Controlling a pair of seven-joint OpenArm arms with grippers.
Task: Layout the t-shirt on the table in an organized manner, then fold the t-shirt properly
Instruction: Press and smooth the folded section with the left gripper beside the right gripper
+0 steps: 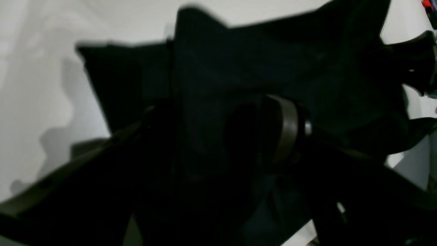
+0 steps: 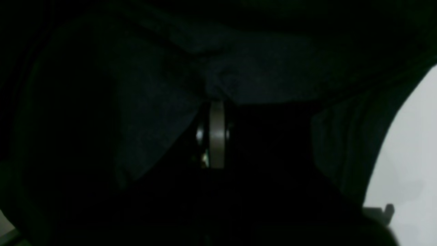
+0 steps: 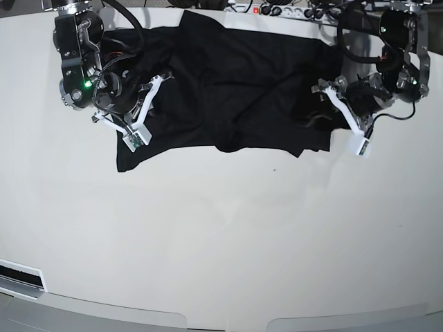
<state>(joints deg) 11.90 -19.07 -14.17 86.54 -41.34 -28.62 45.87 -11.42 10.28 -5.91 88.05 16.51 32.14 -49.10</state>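
One bench (image 3: 221, 242), white and glossy, bare along the near side. One black t-shirt (image 3: 235, 90) spread rumpled across the far half. Two claws at its opposite ends: right claw (image 3: 142, 104) pressed together, pinching the shirt's edge; left claw (image 3: 325, 111) spread wide over the other end, cloth draped between its fingers (image 1: 290, 126). Power strip (image 3: 277, 10) beyond.

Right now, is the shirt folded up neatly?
No, the shirt lies spread and wrinkled across the far side of the table, not folded.
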